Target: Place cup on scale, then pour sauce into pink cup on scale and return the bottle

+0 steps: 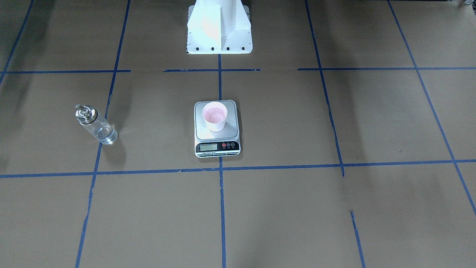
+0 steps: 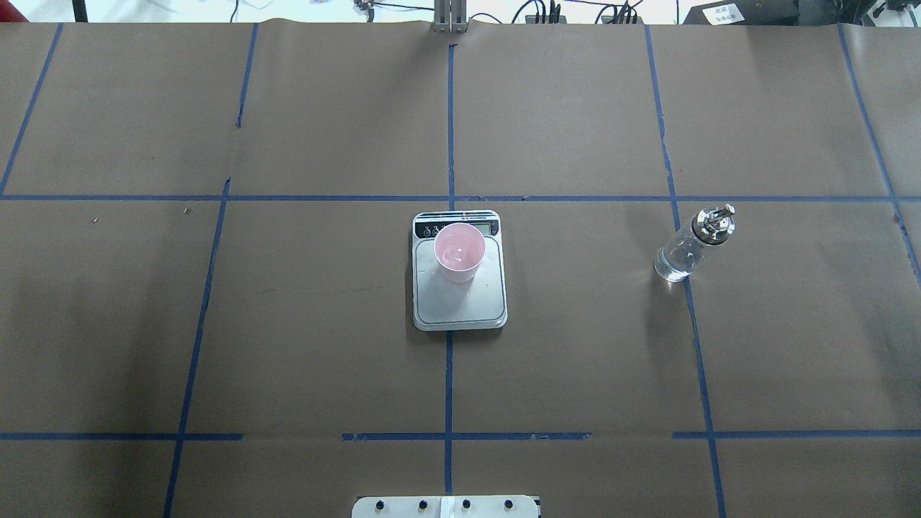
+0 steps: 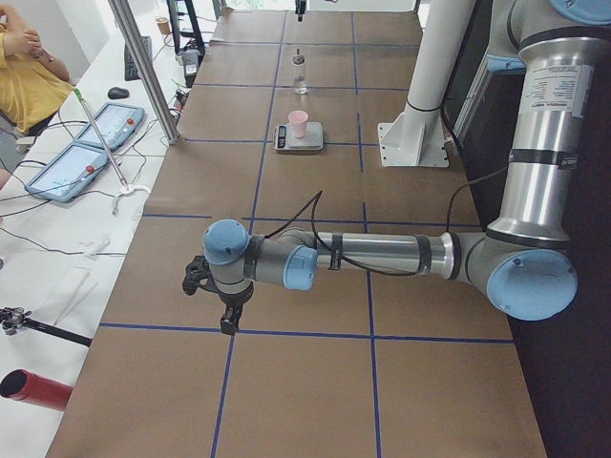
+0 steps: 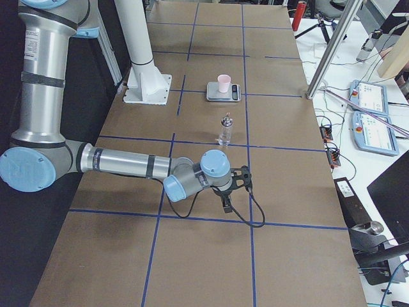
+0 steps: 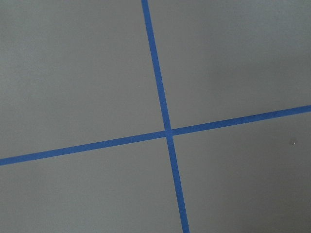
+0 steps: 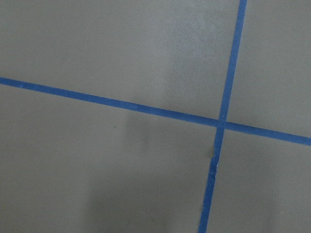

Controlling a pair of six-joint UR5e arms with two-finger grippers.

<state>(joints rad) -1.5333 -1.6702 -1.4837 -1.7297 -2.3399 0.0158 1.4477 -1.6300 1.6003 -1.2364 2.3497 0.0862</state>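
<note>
I record the small pale pink paper cup [image 1: 214,116] upright on the silver-topped white kitchen scale [image 1: 231,124], frame centre. The clear glass bottle with silver spout [image 1: 96,124] stands mid-left, well apart. Left gripper [image 3: 229,322] and right gripper [image 4: 227,206] hang far from all three; their jaw state I cannot tell.
</note>
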